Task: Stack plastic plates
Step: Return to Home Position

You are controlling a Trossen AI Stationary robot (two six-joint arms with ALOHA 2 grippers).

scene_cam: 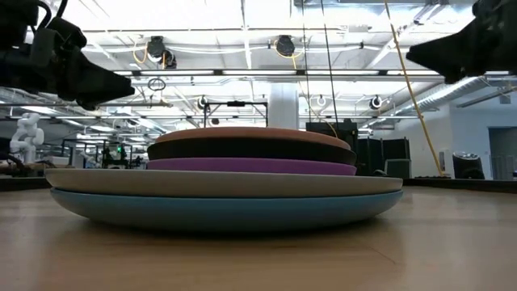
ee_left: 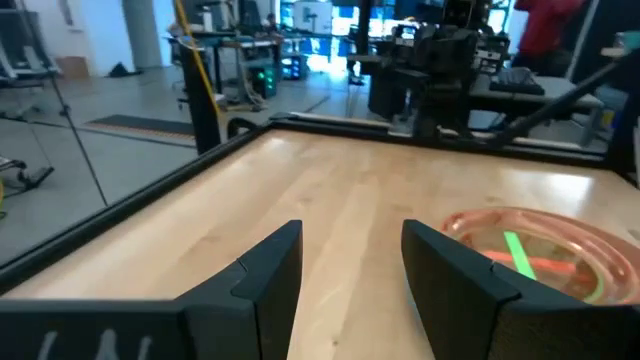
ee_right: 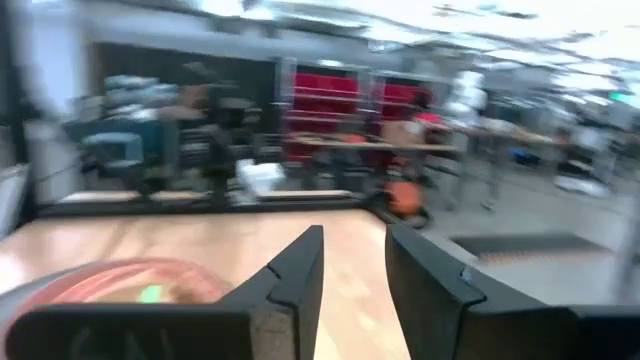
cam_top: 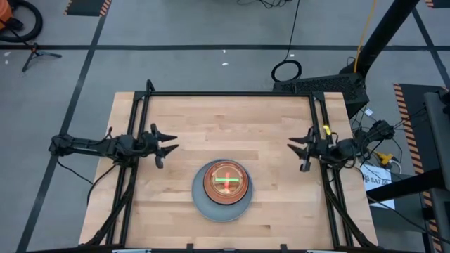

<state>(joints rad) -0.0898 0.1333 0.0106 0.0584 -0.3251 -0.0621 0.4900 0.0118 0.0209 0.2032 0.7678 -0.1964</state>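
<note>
A stack of plastic plates [cam_top: 223, 190] stands on the table near its near edge, midway across. In the low view the bottom plate is blue [scene_cam: 226, 210], with grey [scene_cam: 218, 183], purple [scene_cam: 250, 166], black [scene_cam: 250, 149] and tan-orange [scene_cam: 250, 134] plates above it. Translucent red-pink plates with a neon green and red cross top the stack [ee_left: 540, 255]. My left gripper [cam_top: 171, 140] hangs open above the table, left of the stack. My right gripper [cam_top: 292, 147] hangs open to the right of it. Neither touches anything.
Bare wooden tabletop [cam_top: 232, 123] lies all around the stack. A black metal frame [cam_top: 225, 94] runs along the far edge and down both sides. Beyond the table are the floor, cables and lab furniture.
</note>
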